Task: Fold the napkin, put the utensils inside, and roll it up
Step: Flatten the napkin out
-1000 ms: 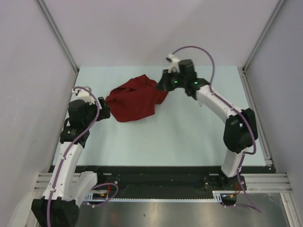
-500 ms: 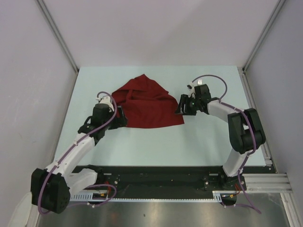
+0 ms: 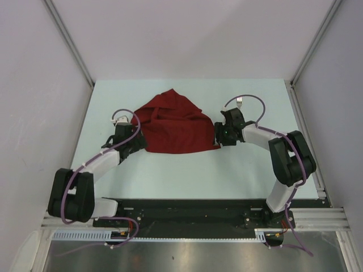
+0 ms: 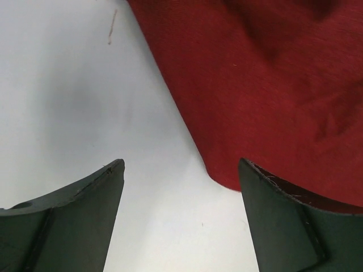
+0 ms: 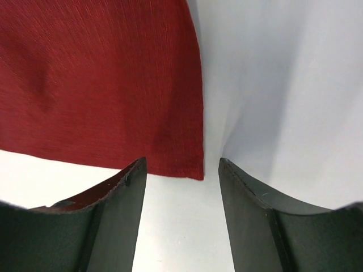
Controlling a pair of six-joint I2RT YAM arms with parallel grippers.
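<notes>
The dark red napkin (image 3: 176,127) lies on the pale table, its near edge straight and its far side bunched into a peak. My left gripper (image 3: 139,143) is open at its near left corner. In the left wrist view the cloth (image 4: 272,85) reaches down beside the right finger (image 4: 289,221), and my gripper (image 4: 180,170) holds nothing. My right gripper (image 3: 217,136) is open at the near right corner. In the right wrist view the cloth's corner (image 5: 190,167) lies just ahead of my empty gripper (image 5: 181,167). The fork's tines (image 3: 240,101) show behind the right arm's cable.
The pale table (image 3: 187,170) is framed by grey walls and metal rails on the left (image 3: 85,113) and right (image 3: 309,141). The arm bases stand on a black rail at the near edge (image 3: 187,209).
The napkin, held up bunched by the right gripper a second ago, now lies spread on the table. Both arms have come down and toward the near edge, and the right gripper has let go.
</notes>
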